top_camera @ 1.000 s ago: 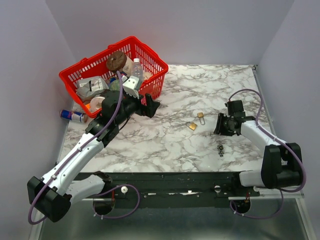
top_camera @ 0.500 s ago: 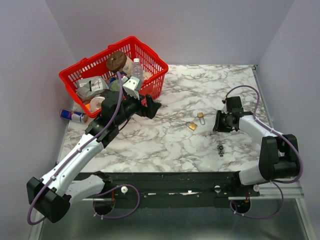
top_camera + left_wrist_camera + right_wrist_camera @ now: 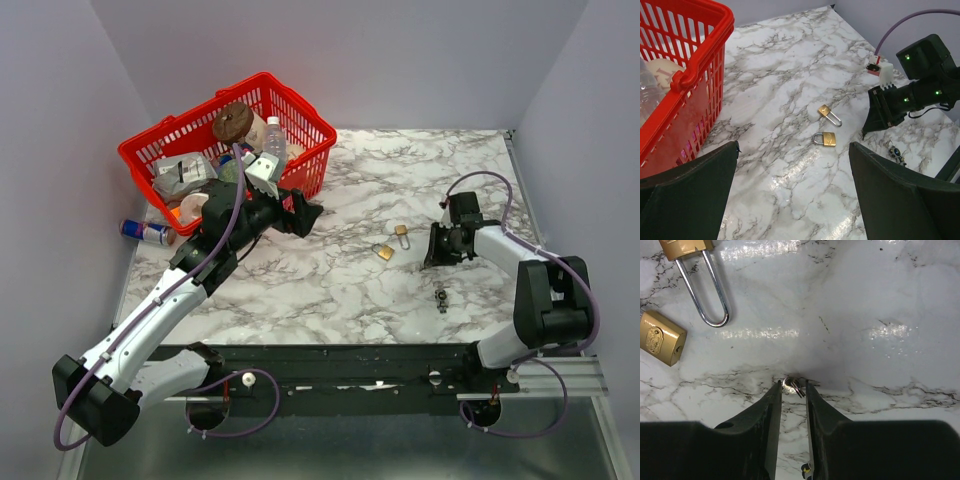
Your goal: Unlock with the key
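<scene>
Right tool (image 3: pixel 431 258) — nearer the padlock (image 3: pixel 385 253) now

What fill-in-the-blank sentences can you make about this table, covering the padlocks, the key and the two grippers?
1. The basket near the left gripper is ___.
2. ___ brass padlocks lie on the marble table.
3. The left gripper's jaws stand ___.
4. The right gripper is closing near a small metal ring; the dark key lies on the ___, outside its fingers.

Missing words: red, two, open, table.
</scene>
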You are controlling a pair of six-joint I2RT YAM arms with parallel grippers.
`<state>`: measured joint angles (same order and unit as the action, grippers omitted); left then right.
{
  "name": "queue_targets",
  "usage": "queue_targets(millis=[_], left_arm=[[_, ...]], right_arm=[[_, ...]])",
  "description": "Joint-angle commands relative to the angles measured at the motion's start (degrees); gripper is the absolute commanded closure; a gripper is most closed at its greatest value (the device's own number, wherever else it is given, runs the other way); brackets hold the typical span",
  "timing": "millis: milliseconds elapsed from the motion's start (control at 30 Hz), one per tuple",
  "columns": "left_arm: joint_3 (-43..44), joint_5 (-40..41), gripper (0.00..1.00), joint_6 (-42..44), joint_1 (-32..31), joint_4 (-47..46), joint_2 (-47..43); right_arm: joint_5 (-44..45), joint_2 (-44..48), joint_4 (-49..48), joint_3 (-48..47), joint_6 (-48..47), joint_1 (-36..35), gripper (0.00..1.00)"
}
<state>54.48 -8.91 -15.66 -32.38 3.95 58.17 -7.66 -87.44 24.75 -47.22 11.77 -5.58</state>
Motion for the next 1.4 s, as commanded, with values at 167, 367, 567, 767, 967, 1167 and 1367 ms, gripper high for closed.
queue_targets(millis=[167, 367, 567, 767, 967, 1167, 1367], left_arm=[[-0.6, -1.3, 0.01, 0.6, -0.4, -1.5, -1.2], [-0.7, -1.2, 0.01, 0.9, -0.5, -1.5, -1.6], [-1.6, -3.4, 0.01, 1.8, -0.5, -3.1, -2.5], [-3.1, -13.0, 0.01, 1.5, -0.8, -8.0, -2.4], [-3.3, -20.9, 0.01, -1.3, -2.7, -11.2, 0.3], [-2.9, -20.4, 0.01, -3.4, -4.1, -10.4, 3.0], [-1.9, -21.0, 0.10, -5.2, -5.8, -9.2, 6.0]], right_arm=[[-0.6, -3.0, 2.2, -2.3, -1.1, -0.3, 0.80], [-2.9, -1.9, 1.3, -1.6, -1.5, -0.4, 0.98], [-9.5, 6.8, -0.8, 1.3, 0.2, -1.6, 0.99], [-16.4, 19.0, -7.2, 4.8, 7.0, -8.5, 0.99], [-12.7, 29.1, -13.3, 1.3, 15.7, -20.0, 0.99], [-1.7, 31.3, -21.3, -1.5, 20.4, -33.5, 0.99], [6.6, 28.5, -26.9, -2.9, 21.7, -42.3, 0.99]])
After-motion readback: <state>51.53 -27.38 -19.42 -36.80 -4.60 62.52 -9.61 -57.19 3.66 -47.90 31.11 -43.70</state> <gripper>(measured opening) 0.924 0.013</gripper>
